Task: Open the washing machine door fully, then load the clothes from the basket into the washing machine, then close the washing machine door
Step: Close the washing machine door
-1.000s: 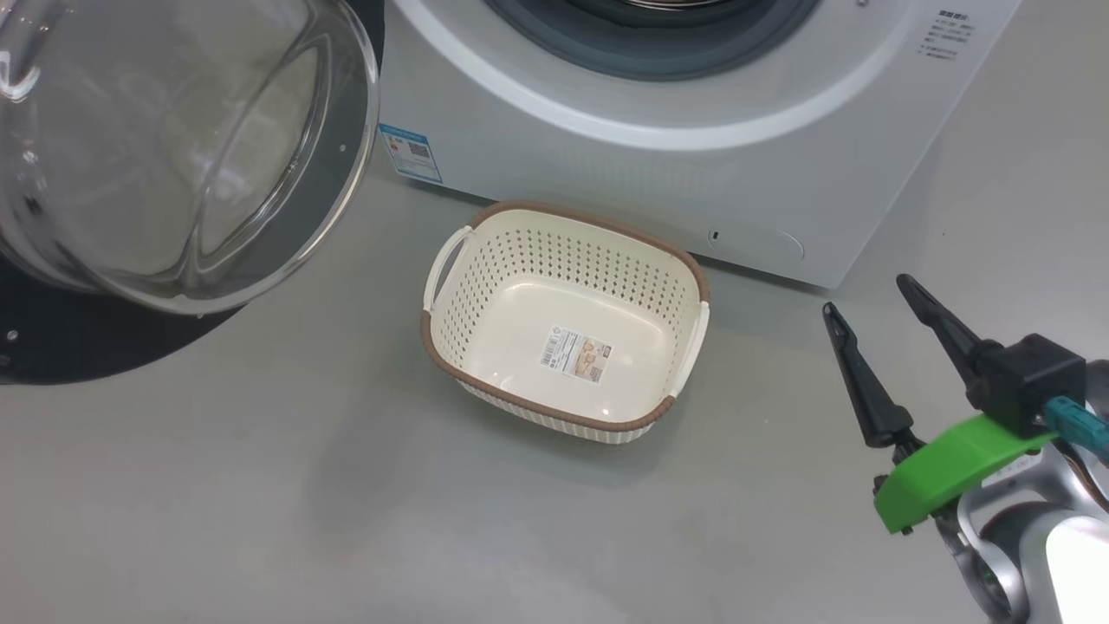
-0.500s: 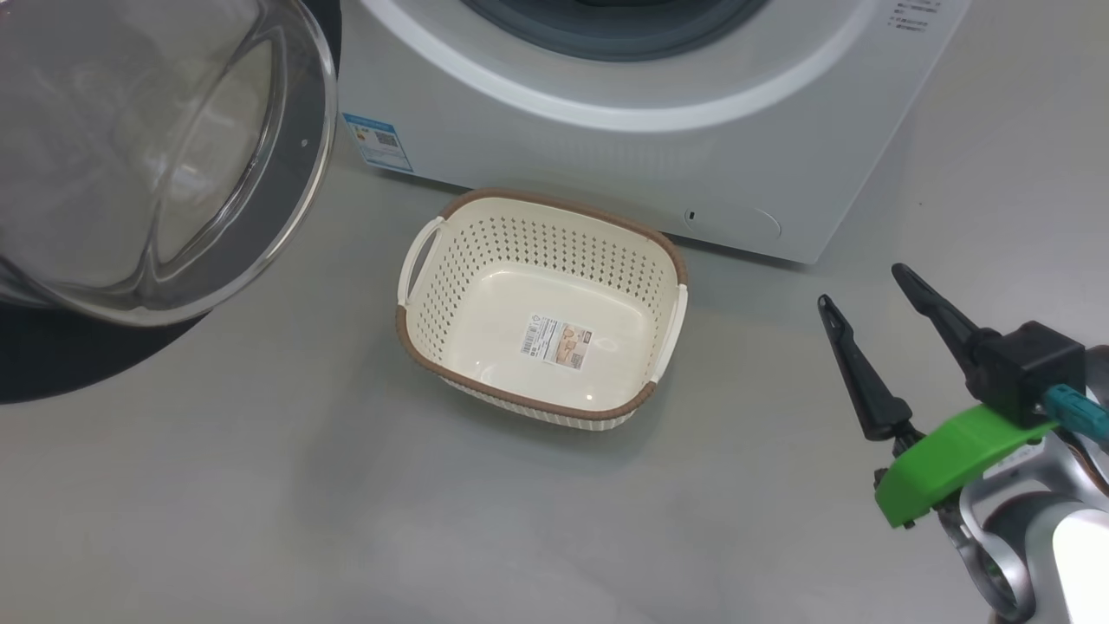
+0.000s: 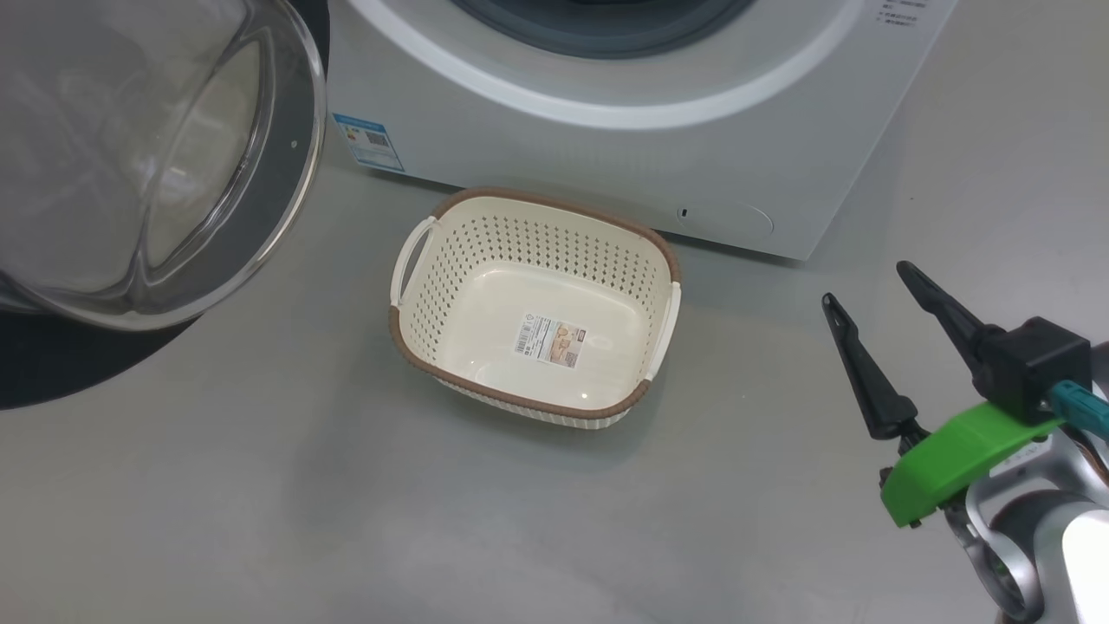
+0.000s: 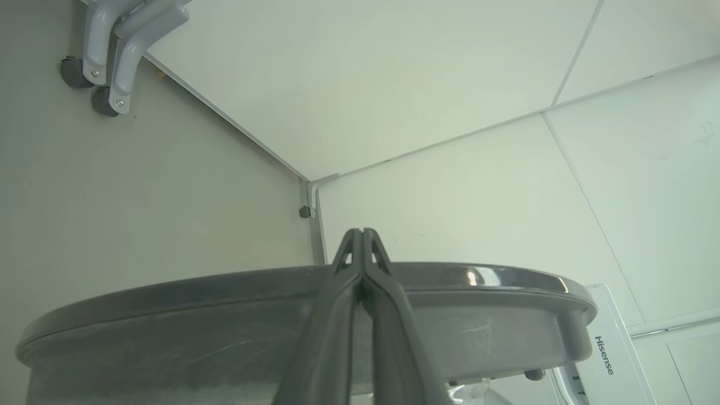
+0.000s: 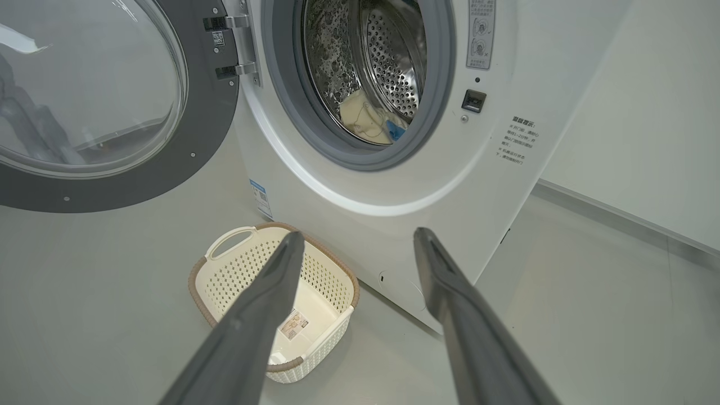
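Note:
The washing machine (image 5: 495,185) stands with its door (image 5: 208,140) swung wide to the left, black rim and glass bowl facing out. The clothes (image 5: 368,121), cream with a blue patch, lie low in the steel drum (image 5: 388,56). In front of the machine sits the basket (image 3: 450,286), holding nothing but its label. My right gripper (image 3: 865,283) hangs open to the right of the basket, also seen as the right gripper (image 5: 358,234) aimed at the machine's front. My left gripper (image 4: 360,232) is shut, fingers rising past the door's dark rim (image 4: 169,304); contact cannot be told.
Grey floor (image 3: 346,520) spreads around the basket. White wall panels (image 5: 647,112) run close along the machine's right side. Two grey caster legs (image 4: 107,56) stand by the wall behind the door.
The head camera has shifted, so machine, door and basket slid left and slightly up in that view. The right gripper stays open at the lower right.

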